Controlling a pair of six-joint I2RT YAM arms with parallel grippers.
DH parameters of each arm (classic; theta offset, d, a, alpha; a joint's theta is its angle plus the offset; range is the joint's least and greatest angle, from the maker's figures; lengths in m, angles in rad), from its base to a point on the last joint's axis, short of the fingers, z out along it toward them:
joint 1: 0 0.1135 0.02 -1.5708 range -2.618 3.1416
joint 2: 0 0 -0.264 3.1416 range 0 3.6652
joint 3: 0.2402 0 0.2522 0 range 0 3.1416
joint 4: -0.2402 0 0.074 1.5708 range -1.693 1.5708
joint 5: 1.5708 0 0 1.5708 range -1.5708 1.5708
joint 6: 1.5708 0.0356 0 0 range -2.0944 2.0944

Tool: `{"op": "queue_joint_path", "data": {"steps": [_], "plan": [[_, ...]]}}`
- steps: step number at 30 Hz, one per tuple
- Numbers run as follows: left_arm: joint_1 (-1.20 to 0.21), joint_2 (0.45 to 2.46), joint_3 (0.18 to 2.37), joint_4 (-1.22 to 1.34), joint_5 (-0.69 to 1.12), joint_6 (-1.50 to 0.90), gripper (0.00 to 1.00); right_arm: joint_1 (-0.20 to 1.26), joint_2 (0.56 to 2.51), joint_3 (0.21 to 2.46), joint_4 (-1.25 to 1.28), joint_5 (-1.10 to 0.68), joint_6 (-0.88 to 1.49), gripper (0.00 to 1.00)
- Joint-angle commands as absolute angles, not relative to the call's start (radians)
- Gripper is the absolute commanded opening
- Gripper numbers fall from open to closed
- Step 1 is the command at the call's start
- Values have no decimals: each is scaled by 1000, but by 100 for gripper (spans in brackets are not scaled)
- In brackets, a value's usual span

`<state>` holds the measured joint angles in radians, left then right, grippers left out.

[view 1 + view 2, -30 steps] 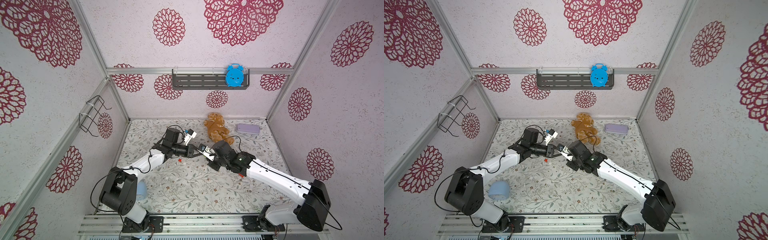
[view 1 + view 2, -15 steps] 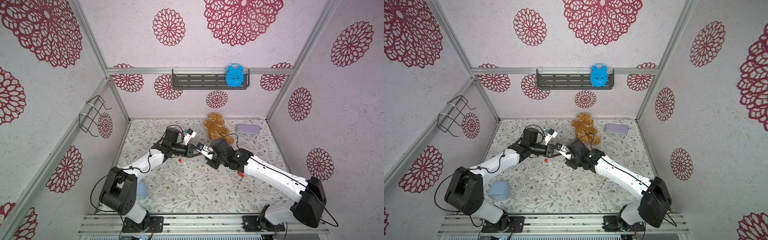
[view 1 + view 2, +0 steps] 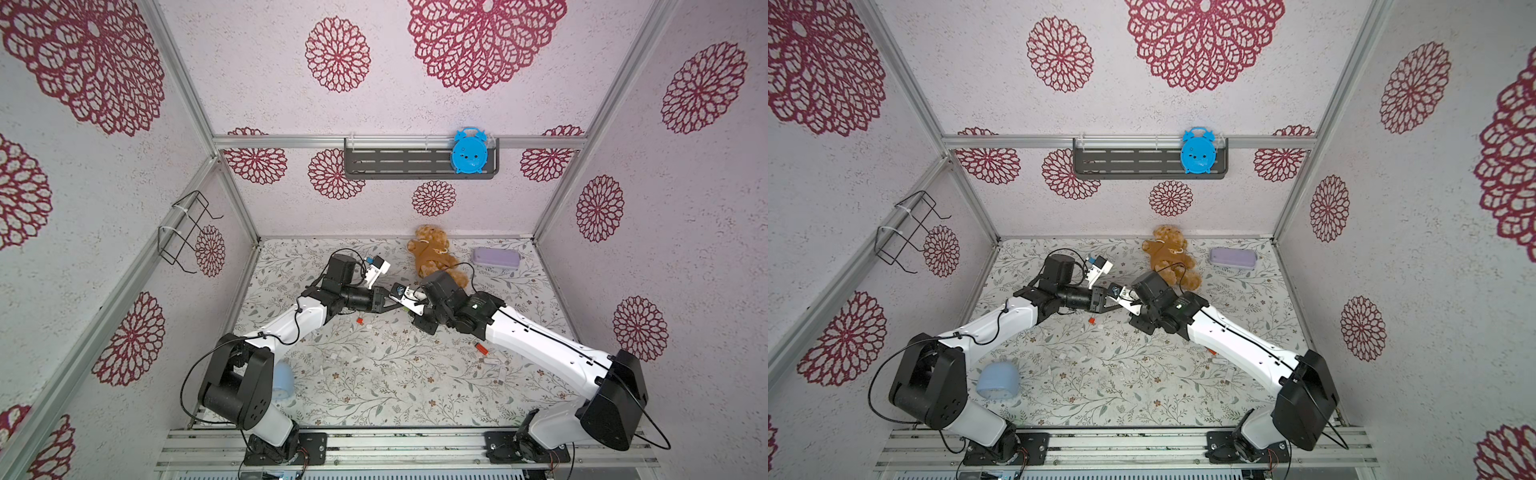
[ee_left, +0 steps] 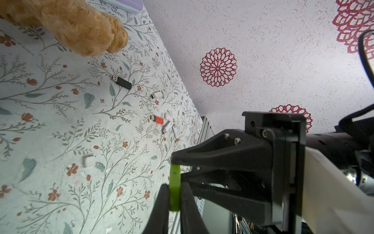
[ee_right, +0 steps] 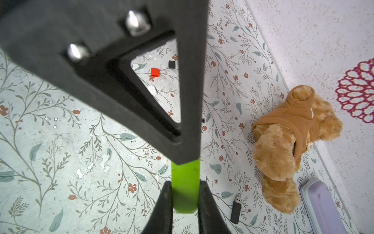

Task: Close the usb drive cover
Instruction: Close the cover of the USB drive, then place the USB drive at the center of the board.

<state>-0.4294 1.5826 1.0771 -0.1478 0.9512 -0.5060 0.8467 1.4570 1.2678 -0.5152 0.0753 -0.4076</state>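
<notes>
A lime-green usb drive [image 4: 175, 176] is pinched from two sides above the middle of the floral table. My left gripper [image 4: 175, 185] is shut on one end of it. My right gripper [image 5: 185, 182] is shut on the other end of the green drive [image 5: 185, 172]. The right gripper's black fingers [image 4: 222, 150] reach in tip to tip against the left ones. In both top views the left gripper [image 3: 395, 306] [image 3: 1115, 306] and right gripper [image 3: 411, 309] [image 3: 1130, 308] meet and hide the drive. I cannot tell the cover from the body.
A brown teddy bear [image 3: 434, 259] and a purple case [image 3: 496, 257] lie at the back. A black drive [image 5: 235, 209], a red drive [image 4: 157, 120] and white drives [image 4: 168, 126] lie on the table. A red cap [image 5: 155, 72] sits below the grippers. A light blue cup [image 3: 998, 380] lies front left.
The right arm has shifted a little to the left, toward the left gripper. The left arm has hardly moved. Both grippers stay shut on the green drive.
</notes>
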Motion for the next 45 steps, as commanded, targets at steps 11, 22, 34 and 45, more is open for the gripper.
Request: {"op": "queue_joint_path", "data": {"steps": [11,22,34,45], "plan": [[-410,1447,991,-47,701,-629,51,786,1269,1022,-219,92,-228,16],[-378,1250,853,-31,396,-605,66,577,1402,895,-282,0,16,17],[-374,1051,756,-37,145,-549,75,552,1691,1026,-338,78,151,19],[-371,1049,755,-47,134,-543,79,552,1818,1104,-322,104,222,24]]}}
